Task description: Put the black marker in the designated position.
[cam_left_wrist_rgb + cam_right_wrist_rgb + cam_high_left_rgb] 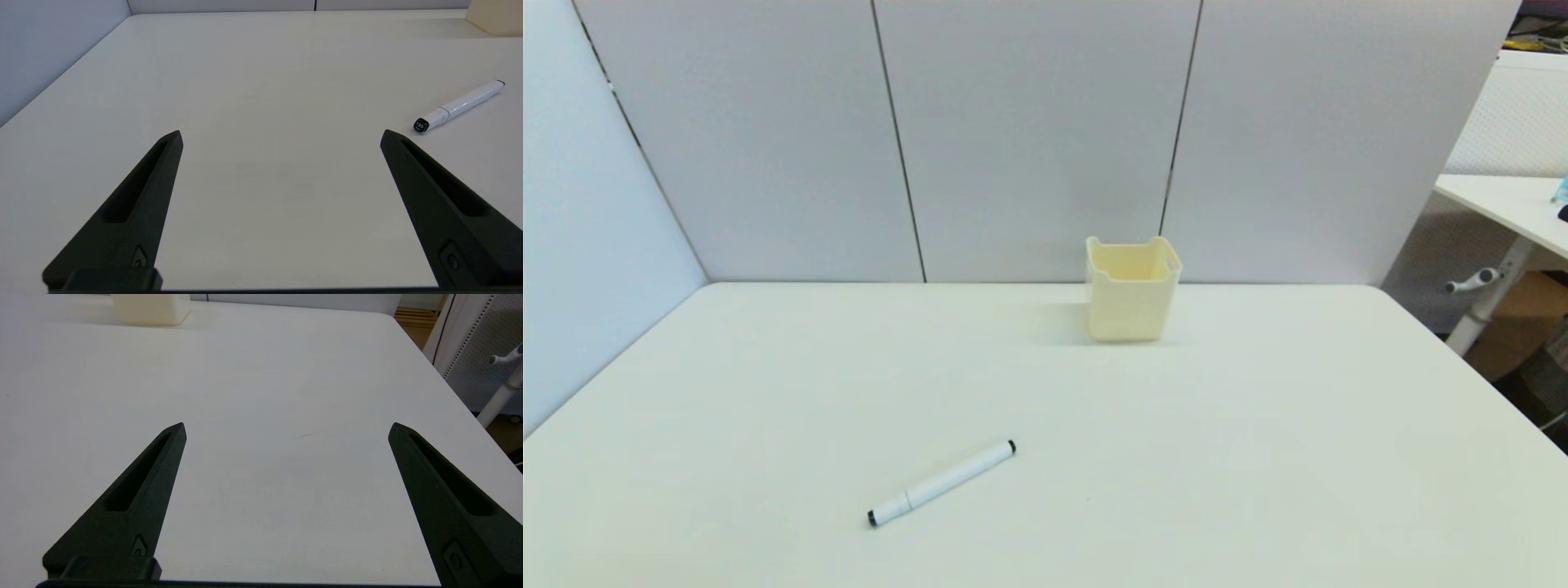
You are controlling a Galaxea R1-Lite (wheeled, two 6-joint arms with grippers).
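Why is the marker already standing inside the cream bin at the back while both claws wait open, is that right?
Not quite. The head view shows the black marker lying flat on the table, well in front of the cream bin. Both claws, left and right, are indeed open.

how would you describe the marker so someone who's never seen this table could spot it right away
Start at the white table with the cream bin standing at its far edge by the wall panels. Come toward the near edge and a bit left of the bin: the black marker lies flat and diagonal there, alone. It is a slim white barrel with small black tips at both ends.
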